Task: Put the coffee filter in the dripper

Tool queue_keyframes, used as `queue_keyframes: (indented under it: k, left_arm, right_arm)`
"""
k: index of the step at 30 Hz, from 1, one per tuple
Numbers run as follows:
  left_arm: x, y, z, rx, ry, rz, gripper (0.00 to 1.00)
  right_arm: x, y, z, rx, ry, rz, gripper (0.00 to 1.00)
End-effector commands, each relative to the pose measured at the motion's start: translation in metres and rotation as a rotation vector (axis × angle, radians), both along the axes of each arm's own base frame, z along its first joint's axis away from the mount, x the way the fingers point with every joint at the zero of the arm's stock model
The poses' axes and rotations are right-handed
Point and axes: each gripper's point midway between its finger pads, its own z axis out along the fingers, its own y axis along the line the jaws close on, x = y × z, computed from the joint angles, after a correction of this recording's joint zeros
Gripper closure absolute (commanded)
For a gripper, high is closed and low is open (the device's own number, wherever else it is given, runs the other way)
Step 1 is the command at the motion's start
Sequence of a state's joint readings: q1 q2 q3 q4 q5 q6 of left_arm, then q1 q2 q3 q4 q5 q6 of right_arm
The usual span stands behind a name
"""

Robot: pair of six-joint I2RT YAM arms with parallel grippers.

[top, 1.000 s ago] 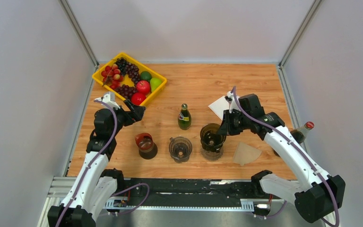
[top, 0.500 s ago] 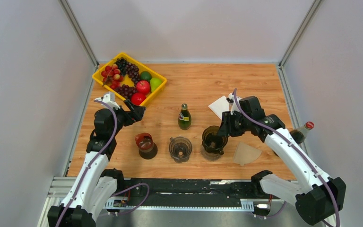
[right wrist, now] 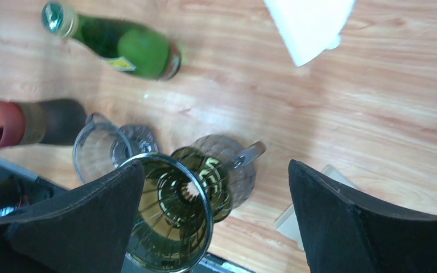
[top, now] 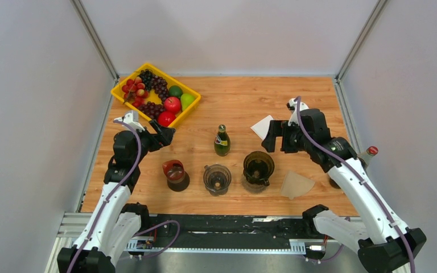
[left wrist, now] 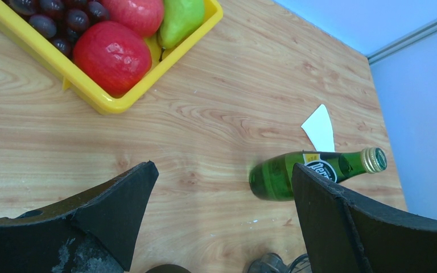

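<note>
Right gripper (top: pixel 271 138): jaws apart, empty, just behind dripper (top: pixel 258 167). Brown filter (top: pixel 296 185) right of dripper: advise low approach, pinch one edge.

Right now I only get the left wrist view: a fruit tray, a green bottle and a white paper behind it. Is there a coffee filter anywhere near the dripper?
Observer: Yes. A tan filter lies flat just right of the dripper, apart from it.
Operator: Anything already inside the dripper?
Observer: No. The right wrist view looks down into it and shows only bare ribbed glass.
Operator: Is the right gripper holding something?
Observer: No. The right gripper is open and empty, hanging behind the dripper, close to the white paper.
</note>
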State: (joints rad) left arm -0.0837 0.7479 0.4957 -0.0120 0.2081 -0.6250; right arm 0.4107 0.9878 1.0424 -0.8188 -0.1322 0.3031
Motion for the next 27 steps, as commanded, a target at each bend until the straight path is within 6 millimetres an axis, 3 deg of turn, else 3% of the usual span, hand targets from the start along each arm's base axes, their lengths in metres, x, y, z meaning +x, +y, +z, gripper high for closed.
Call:
queue_keyframes:
  k: [1,5,9,21,27]
  left_arm:
    - [0.002,0.002,0.013,0.016,-0.049,-0.001,0.0]
    - [0.002,0.003,0.013,0.019,-0.048,0.006,0.0]
    - [0.003,0.003,0.007,0.02,-0.032,0.003,0.0]
    - [0.005,-0.001,0.001,0.008,-0.009,-0.011,0.0]
    - [0.005,0.0,0.001,0.008,-0.007,-0.006,0.0]
  right_arm:
    - [0.025,-0.034,0.027,-0.049,-0.115,-0.241,0.0]
    - [0.035,-0.057,0.02,-0.105,-0.105,-0.37,0.0]
    - [0.047,-0.067,0.008,-0.143,-0.075,-0.42,0.0]
    - [0.126,-0.064,-0.051,-0.144,-0.008,-0.544,0.0]
    - [0.166,-0.057,-0.092,-0.225,0.062,-0.532,0.09]
